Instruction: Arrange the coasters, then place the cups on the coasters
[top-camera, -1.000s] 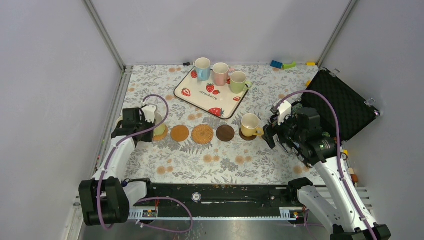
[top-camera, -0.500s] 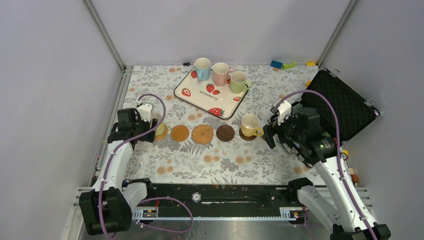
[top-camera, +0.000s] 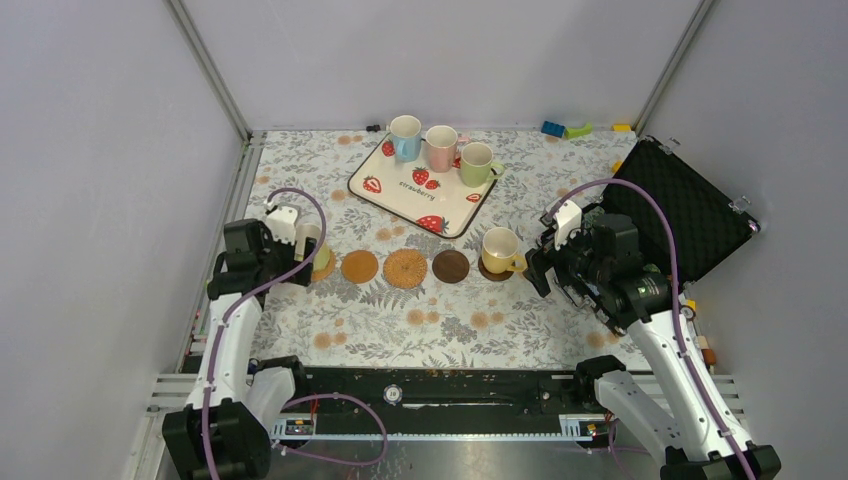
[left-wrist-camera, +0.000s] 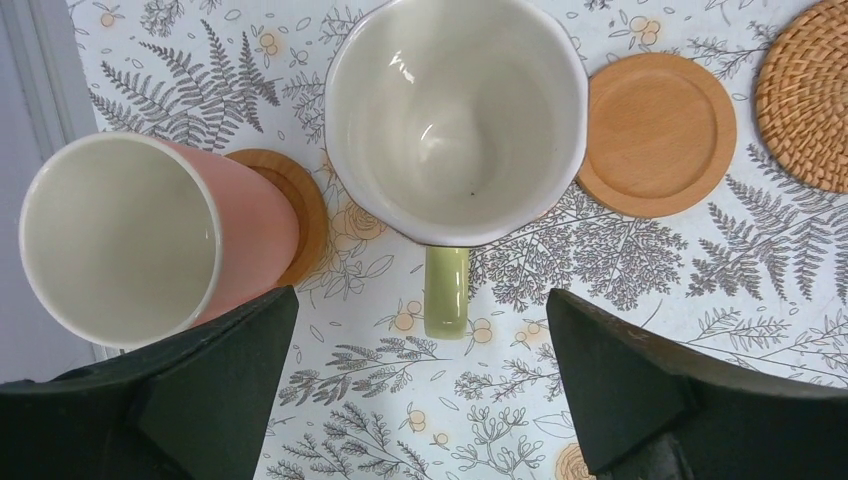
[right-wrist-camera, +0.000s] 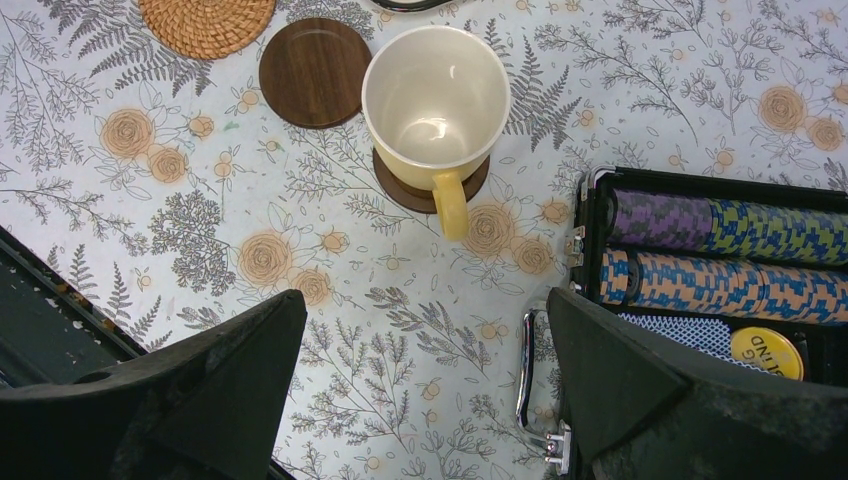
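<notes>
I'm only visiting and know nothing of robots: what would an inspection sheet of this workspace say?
Surface: floral tablecloth, flat, no spills seen.
Job's things: yellow cup on a dark coaster; pink cup on a tan coaster; light green cup beside it; three cups on the strawberry tray; three coasters bare.
Clutter: open poker-chip case, toy bricks at the far edge.
End effectors: left end effector and right end effector both open, empty.
Cables: purple cables looped along both arms.
Surroundings: plain grey walls.

Pink cup (left-wrist-camera: 120, 235), green cup (left-wrist-camera: 455, 110), yellow cup (right-wrist-camera: 435, 100) upright on coasters (left-wrist-camera: 305, 215)
</notes>
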